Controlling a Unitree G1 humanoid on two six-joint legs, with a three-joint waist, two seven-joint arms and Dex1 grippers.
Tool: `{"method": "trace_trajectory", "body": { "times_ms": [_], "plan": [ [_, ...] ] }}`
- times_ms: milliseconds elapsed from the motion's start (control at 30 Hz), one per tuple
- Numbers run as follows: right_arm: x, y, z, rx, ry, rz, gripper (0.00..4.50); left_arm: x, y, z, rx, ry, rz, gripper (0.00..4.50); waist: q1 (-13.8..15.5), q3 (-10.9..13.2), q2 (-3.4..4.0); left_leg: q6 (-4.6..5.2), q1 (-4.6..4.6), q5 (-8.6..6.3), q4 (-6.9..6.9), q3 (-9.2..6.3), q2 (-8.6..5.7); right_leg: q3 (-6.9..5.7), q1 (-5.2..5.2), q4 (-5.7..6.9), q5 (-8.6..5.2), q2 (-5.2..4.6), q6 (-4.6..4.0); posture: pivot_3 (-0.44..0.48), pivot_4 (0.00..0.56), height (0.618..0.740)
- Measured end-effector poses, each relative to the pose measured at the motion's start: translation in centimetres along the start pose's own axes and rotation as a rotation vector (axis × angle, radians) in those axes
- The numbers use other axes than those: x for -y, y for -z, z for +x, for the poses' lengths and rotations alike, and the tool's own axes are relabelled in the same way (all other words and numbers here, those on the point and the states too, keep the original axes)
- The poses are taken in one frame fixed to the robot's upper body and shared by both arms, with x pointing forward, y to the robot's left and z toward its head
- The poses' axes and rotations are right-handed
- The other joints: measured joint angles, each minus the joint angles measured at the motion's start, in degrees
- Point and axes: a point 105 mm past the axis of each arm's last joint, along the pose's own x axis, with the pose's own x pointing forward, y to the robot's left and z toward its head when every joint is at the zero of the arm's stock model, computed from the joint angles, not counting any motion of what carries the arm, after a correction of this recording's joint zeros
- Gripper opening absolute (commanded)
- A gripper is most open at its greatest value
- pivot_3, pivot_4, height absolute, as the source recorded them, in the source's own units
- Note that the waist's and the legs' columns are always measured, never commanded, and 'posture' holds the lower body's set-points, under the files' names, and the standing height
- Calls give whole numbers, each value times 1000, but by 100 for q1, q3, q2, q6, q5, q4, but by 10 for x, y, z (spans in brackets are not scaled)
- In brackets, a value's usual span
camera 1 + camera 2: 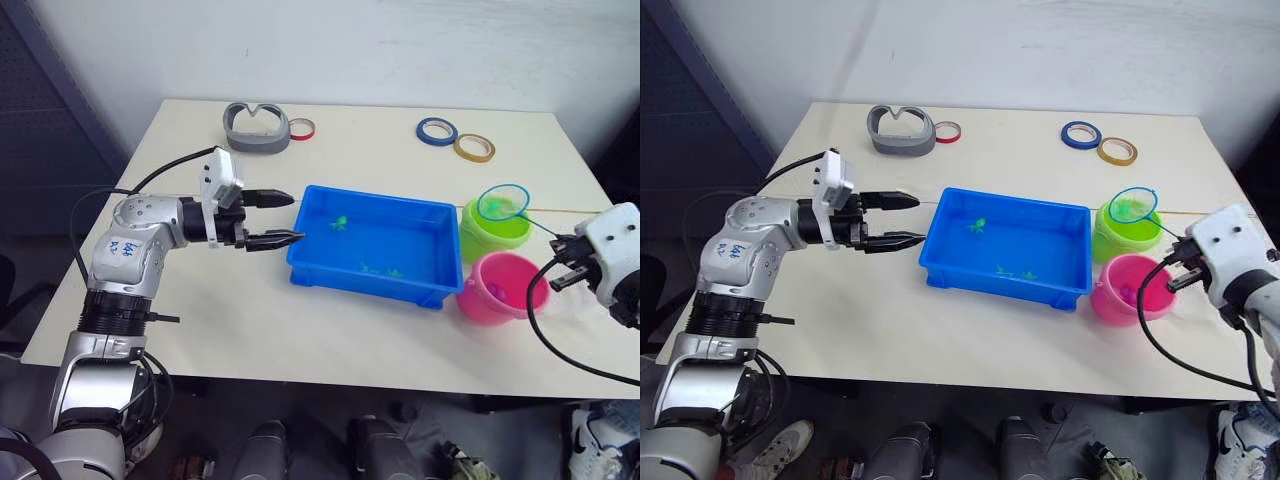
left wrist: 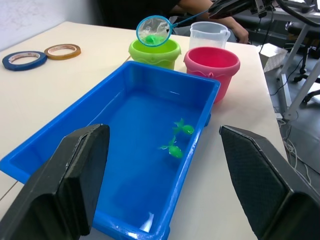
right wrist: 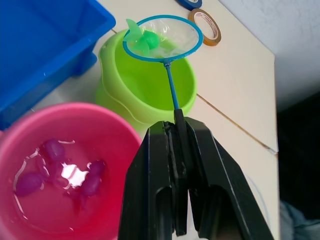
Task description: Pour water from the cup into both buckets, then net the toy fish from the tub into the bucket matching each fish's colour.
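The right end effector (image 3: 181, 165) is clenched on the net (image 3: 162, 37), whose hoop, carrying a green fish (image 3: 145, 39), hangs just beyond it above the green bucket (image 3: 150, 85). The netting step is in hand. Next it probably must tip the fish out. The left end effector (image 1: 285, 219) is released beside the tub (image 1: 372, 245).

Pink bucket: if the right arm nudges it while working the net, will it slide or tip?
The pink bucket holds water and several purple fish, so it is probably bottom-heavy and more likely to slide than tip. It looks like thin plastic on a smooth table, so a nudge may shift it and slosh water out.
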Motion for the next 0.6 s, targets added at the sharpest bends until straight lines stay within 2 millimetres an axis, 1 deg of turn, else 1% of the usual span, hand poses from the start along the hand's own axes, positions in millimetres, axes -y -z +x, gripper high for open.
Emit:
{"method": "trace_trajectory", "body": {
  "times_ms": [100, 200, 367, 600],
  "plan": [
    [-3, 2, 2, -20, 24, -169, 0, 1, 0, 1, 1, 5, 7, 3841, 2, 0, 0, 0, 1, 0, 0, -1, 0, 0, 1, -1, 0, 0, 0, 0, 150, 740],
    [-1, 2, 4, -20, 56, -248, 0, 1, 0, 2, 5, 10, 6, 3841, 2, 0, 0, -2, 2, 1, 1, 0, 0, 0, 1, 0, 0, 1, 0, 0, 150, 740],
    [4, 8, 8, -47, 101, -353, 0, 1, 0, 2, 5, 11, 6, 3841, 1, 0, 0, -2, 3, 1, 1, 1, 0, -1, 2, 1, 0, 1, 0, 0, 150, 740],
    [5, 6, 13, -51, 123, -623, 0, 2, 0, 3, 5, 12, 5, 3841, 2, 0, 0, -3, 6, 1, 1, 6, -1, -2, 2, 3, 0, 3, 0, 0, 150, 740]
  ]
}}
